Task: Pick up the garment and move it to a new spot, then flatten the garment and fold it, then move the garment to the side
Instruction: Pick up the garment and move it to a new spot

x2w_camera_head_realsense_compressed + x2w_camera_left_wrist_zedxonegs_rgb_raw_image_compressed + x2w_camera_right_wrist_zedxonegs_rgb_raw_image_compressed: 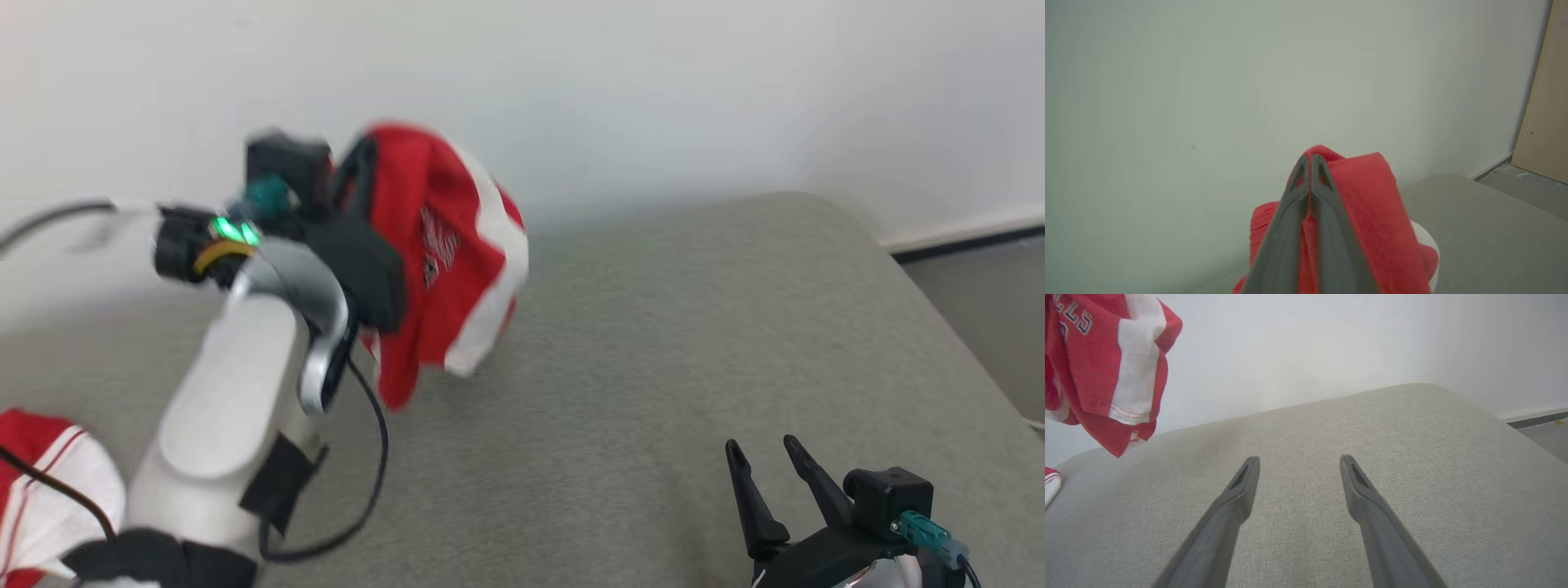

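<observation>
The red-and-white garment [441,245] is held aloft over the far left of the grey worktop [669,327], seemingly clear of it, pinched in the clenched left end effector [1310,159]. The right end effector [761,443] is spread wide and empty at the near right. Only a small fold appears to be gripped, so the cloth could be shaken loose by a quick swing, or set down bunched. A second red-and-white piece [33,482] at the near left could be snagged. The garment is judged a thin, limp knit with white bands and printed lettering; the worktop is covered in coarse woven fabric, its corner rounded
</observation>
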Motion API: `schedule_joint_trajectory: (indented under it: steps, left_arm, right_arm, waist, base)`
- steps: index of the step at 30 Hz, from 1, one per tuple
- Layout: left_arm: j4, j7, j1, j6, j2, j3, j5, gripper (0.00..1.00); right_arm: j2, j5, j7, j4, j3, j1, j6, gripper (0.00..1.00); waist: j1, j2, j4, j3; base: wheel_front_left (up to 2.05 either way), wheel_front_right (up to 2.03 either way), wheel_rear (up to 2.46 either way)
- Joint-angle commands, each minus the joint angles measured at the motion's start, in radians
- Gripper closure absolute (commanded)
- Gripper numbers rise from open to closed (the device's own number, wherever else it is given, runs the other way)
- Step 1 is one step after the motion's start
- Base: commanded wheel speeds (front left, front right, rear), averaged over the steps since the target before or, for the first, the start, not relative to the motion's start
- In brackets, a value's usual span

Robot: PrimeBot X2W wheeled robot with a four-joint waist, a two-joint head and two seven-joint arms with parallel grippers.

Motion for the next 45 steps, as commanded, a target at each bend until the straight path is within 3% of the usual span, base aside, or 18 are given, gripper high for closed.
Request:
schedule_joint_trajectory:
  steps: [1,6,11,12,13,14,18,22,26,32,39,45]
  left_arm:
    - [0.005,-0.001,0.033,0.000,-0.006,-0.010,0.003,1.00]
    - [0.050,-0.006,0.161,-0.008,-0.031,-0.052,-0.007,1.00]
    - [0.103,-0.025,0.258,-0.017,-0.059,-0.085,-0.026,1.00]
    - [0.110,-0.034,0.266,-0.012,-0.062,-0.087,-0.028,0.85]
    - [0.111,-0.046,0.271,-0.009,-0.064,-0.090,-0.027,0.58]
    - [0.110,-0.062,0.276,-0.005,-0.066,-0.088,-0.028,0.00]
    - [0.092,-0.129,0.290,-0.005,-0.073,-0.065,-0.056,0.00]
    - [0.041,-0.236,0.314,0.032,-0.065,-0.010,-0.081,0.00]
    - [-0.009,-0.297,0.364,0.039,-0.056,0.025,-0.110,0.00]
    - [-0.171,-0.346,0.503,0.008,-0.032,0.097,-0.145,0.00]
    - [-0.448,-0.349,0.729,-0.026,-0.014,0.203,-0.033,0.00]
    - [-0.544,-0.350,0.912,-0.045,-0.037,0.262,0.058,0.00]
  right_arm:
    - [-0.001,0.011,-0.004,-0.002,-0.001,-0.004,-0.002,0.00]
    - [-0.001,0.028,-0.017,0.011,0.012,0.001,-0.002,0.00]
    - [-0.001,0.045,-0.029,0.028,0.025,-0.003,-0.002,0.00]
    - [-0.001,0.047,-0.030,0.032,0.027,-0.005,-0.002,0.00]
    - [-0.001,0.049,-0.034,0.037,0.023,-0.006,-0.002,0.00]
    - [-0.001,0.049,-0.036,0.040,0.023,-0.007,-0.002,0.00]
    - [-0.001,0.051,-0.041,0.052,0.015,-0.002,-0.002,0.00]
    - [-0.001,0.056,-0.047,0.060,0.004,0.007,-0.002,0.00]
    - [-0.001,0.061,-0.054,0.065,-0.012,0.017,-0.002,0.00]
    - [-0.001,0.096,-0.093,0.072,-0.013,0.038,-0.002,0.00]
    - [-0.001,0.099,-0.137,0.088,-0.031,0.055,-0.002,0.00]
    - [-0.001,0.069,-0.171,0.102,-0.053,0.069,-0.002,0.00]
  waist:
    - [0.0001,0.0000,-0.101,0.044]
    - [0.0001,0.0000,-0.123,0.072]
    - [0.0001,0.0000,-0.100,0.082]
    - [0.0001,0.0000,-0.092,0.081]
    - [0.0001,0.0000,-0.080,0.078]
    - [0.0001,0.0000,-0.069,0.074]
    - [0.0001,0.0000,-0.012,0.048]
    - [0.0001,0.0000,0.048,0.017]
    - [0.0001,0.0000,0.092,-0.007]
    - [0.0001,0.0000,0.172,-0.047]
    - [0.0001,0.0000,0.218,-0.067]
    - [0.0001,0.0000,0.231,-0.074]
  base:
    - [0.00,0.00,0.00]
    - [0.00,0.00,0.00]
    - [0.00,0.00,0.00]
    - [0.00,0.00,0.00]
    - [0.00,0.00,0.00]
    - [0.00,0.00,0.00]
    - [0.00,0.00,0.00]
    - [0.00,0.00,0.00]
    - [0.00,0.00,0.00]
    - [0.00,0.00,0.00]
    - [0.00,0.00,0.00]
    - [0.00,0.00,0.00]
